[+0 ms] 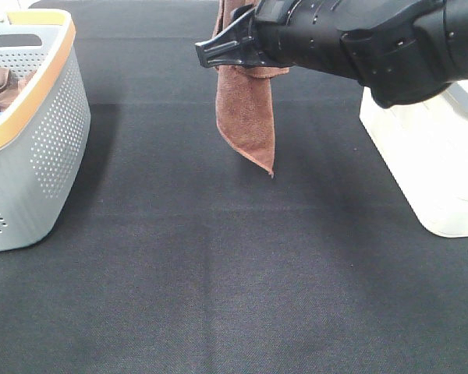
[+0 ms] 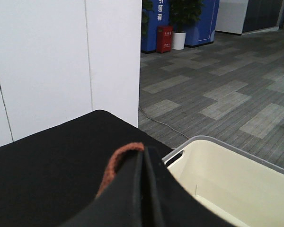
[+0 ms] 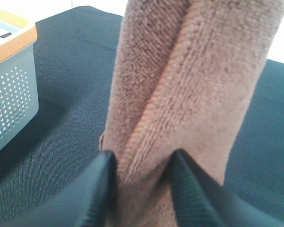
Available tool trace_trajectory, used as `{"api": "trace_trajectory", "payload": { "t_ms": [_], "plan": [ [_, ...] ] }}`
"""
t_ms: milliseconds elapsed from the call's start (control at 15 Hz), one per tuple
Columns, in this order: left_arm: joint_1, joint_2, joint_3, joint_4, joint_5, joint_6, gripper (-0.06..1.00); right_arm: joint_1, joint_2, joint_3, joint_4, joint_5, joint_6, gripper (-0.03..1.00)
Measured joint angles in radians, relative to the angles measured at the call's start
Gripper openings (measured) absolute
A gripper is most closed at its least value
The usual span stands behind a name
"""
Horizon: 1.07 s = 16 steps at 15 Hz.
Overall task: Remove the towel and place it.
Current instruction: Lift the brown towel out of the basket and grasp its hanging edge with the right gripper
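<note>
Right claw (image 3: 143,154) astride towel (image 1: 248,117), grip unclear, left claw (image 2: 146,157) pinching its hem, black tabletop (image 1: 218,273), carpeted floor (image 2: 227,85)

Reddish-brown towel (image 1: 246,117) hangs vertically, folded lengthwise, lower corner pointing down.

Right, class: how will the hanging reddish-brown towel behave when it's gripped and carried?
Probably floppy: the towel hangs limp in folds to a drooping corner. Likely light: the left gripper seems to hold it by just its hem. Its fuzzy pile should resist slipping.
</note>
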Motion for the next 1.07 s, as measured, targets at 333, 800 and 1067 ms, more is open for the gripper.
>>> {"api": "trace_trajectory", "payload": {
  "t_ms": [333,800,1067],
  "plan": [
    [0.0,0.0,0.0,0.042,-0.004,0.0,0.0,0.0,0.0,0.0,0.0,0.02,-0.025,0.2],
    [0.0,0.002,0.0,0.096,-0.028,0.0,0.0,0.0,0.0,0.0,0.0,0.027,-0.026,0.17],
    [0.0,0.004,0.0,0.097,-0.028,0.0,0.0,0.0,0.0,0.0,0.0,0.027,-0.026,0.26]
  ]
}}
